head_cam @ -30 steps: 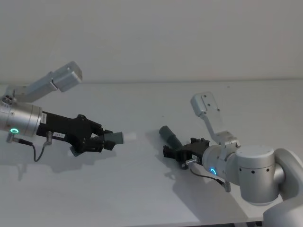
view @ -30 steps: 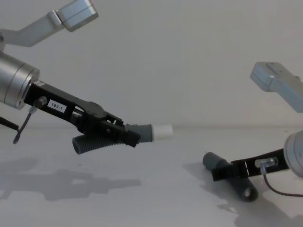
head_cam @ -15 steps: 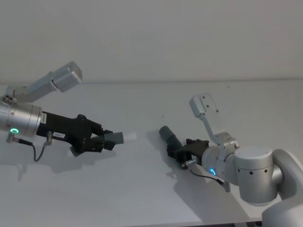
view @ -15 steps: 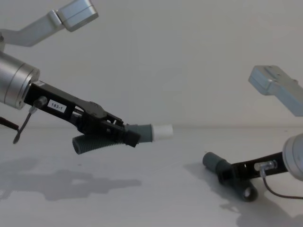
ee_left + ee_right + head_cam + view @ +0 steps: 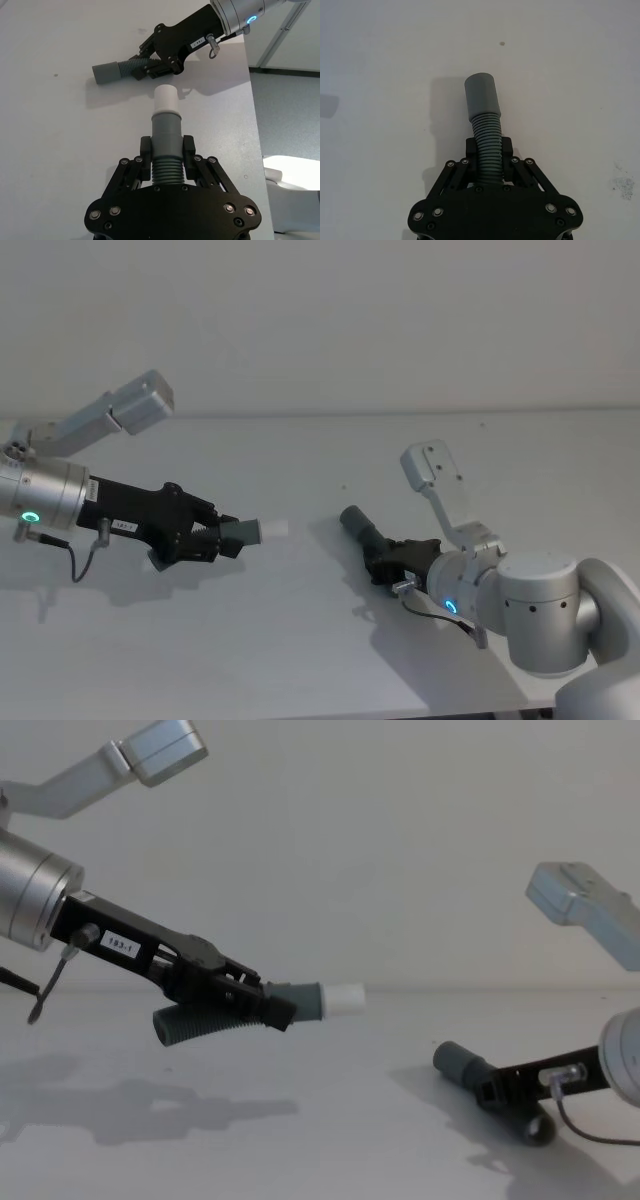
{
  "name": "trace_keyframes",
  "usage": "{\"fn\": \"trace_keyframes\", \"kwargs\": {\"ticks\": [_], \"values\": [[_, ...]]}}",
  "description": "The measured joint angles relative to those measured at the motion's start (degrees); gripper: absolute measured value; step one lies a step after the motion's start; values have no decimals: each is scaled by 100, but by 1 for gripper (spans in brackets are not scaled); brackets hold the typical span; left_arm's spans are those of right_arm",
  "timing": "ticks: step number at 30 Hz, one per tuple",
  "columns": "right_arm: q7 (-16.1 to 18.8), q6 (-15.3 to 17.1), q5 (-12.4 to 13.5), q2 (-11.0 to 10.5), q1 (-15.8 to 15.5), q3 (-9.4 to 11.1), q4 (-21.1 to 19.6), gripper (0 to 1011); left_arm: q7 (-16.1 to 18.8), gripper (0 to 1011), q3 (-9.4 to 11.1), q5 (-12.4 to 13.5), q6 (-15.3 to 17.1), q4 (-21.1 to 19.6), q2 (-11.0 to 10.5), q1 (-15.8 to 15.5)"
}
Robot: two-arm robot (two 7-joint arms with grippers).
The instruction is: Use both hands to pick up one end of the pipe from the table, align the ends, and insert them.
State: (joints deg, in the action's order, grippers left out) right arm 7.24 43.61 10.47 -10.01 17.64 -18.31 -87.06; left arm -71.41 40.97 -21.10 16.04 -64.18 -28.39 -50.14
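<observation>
Now pipe pieces (image 5: 306,1000) in left gripper (image 5: 264,1006) and right gripper (image 5: 492,1092).

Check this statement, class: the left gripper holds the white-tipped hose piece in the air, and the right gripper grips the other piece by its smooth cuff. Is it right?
Not quite. The right gripper grips the other piece on its ribbed section, behind the smooth cuff, as the right wrist view shows. The rest holds.
</observation>
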Motion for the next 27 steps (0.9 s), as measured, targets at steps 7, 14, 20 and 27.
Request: {"fn": "trace_keyframes", "kwargs": {"ticks": [7,14,20,27], "values": [[163,-254,-40,-102,-30,-27,0,237,0,330,0,0,0,0,0,0],[393,-743,-109,-258,-45,-77,1,235,0,330,0,0,0,0,0,0],[587,-1194,-173,-405,-56,-106,-3,234,0,330,0,0,0,0,0,0],[876,-1899,-257,-650,-86,-127,-49,234,0,330,0,0,0,0,0,0]]}}
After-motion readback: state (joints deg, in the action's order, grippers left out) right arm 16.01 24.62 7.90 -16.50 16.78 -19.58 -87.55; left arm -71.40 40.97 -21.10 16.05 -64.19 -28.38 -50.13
